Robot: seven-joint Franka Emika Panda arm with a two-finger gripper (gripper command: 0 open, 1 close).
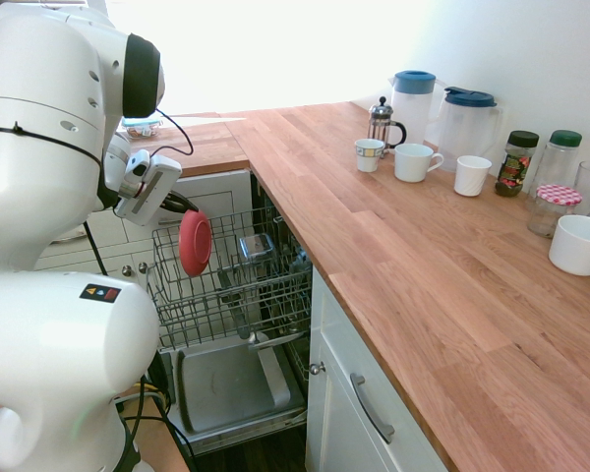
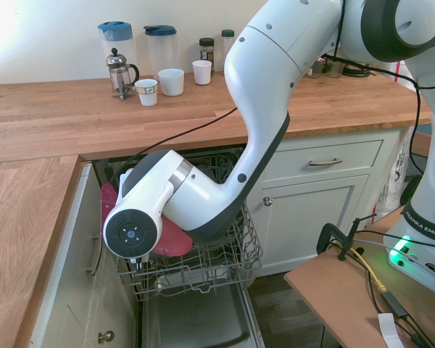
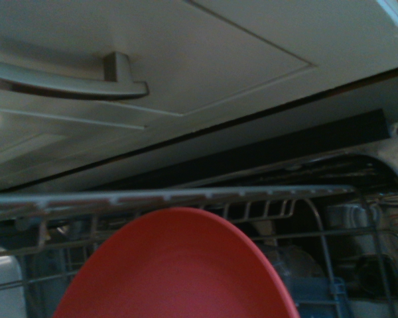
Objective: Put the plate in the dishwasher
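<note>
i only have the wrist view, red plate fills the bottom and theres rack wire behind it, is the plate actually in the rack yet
Observer: Not seated as far as I can tell. In the first exterior view the plate stands on edge at the gripper, above the far left side of the pulled-out rack.
Operator: is the dishwasher door fully down
Observer: Yes, the door panel lies flat below the rack.
Operator: anything in the rack already
Observer: A clear container sits in the rack, right of the plate.
Operator: counter stuff in the way?
Observer: No, the mugs and jugs stand far back on the counter.
</note>
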